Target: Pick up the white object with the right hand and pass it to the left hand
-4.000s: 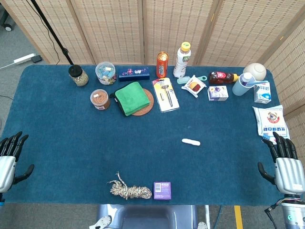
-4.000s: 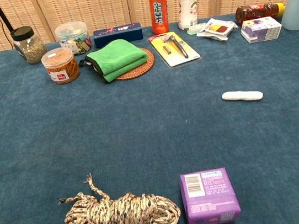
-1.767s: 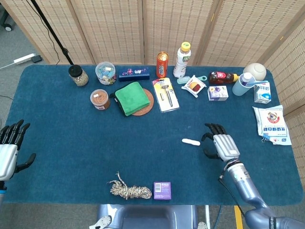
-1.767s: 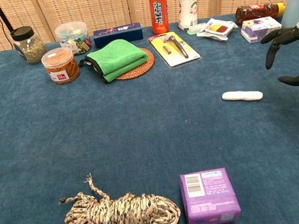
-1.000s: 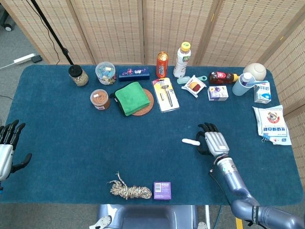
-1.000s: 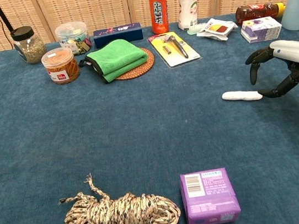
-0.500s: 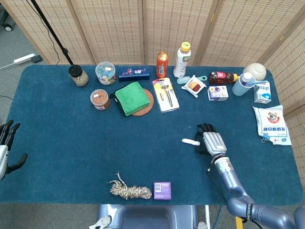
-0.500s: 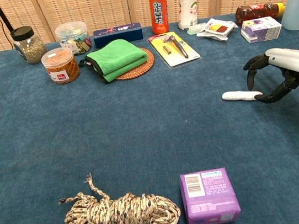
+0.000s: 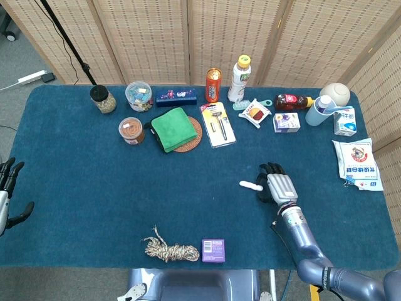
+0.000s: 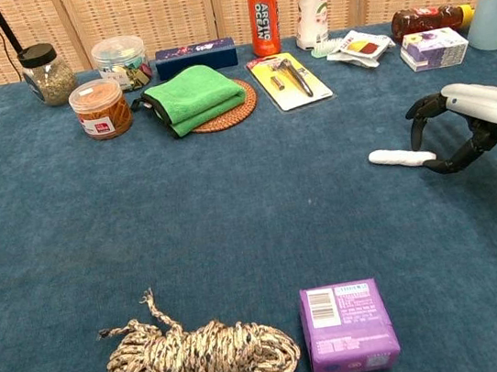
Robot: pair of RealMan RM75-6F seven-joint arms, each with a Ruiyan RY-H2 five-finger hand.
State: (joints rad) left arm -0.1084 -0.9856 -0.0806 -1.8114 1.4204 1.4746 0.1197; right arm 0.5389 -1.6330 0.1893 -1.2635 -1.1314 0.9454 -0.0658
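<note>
White object [image 9: 250, 186] [image 10: 401, 158]: small, slim, elongated piece with rounded ends. Lay flat on the blue table covering, right of centre, long axis running left to right. Its right end sat at the curled fingertips.

A table [image 9: 75, 188] covered in dark blue carpet-like cloth stands on grey floor [image 9: 15, 59]. Behind the table runs a woven wicker folding screen [image 9: 144, 37]. A black stand pole [image 9: 69, 44] leans near the table's far left corner, beside a white power strip [image 9: 31, 77].
</note>
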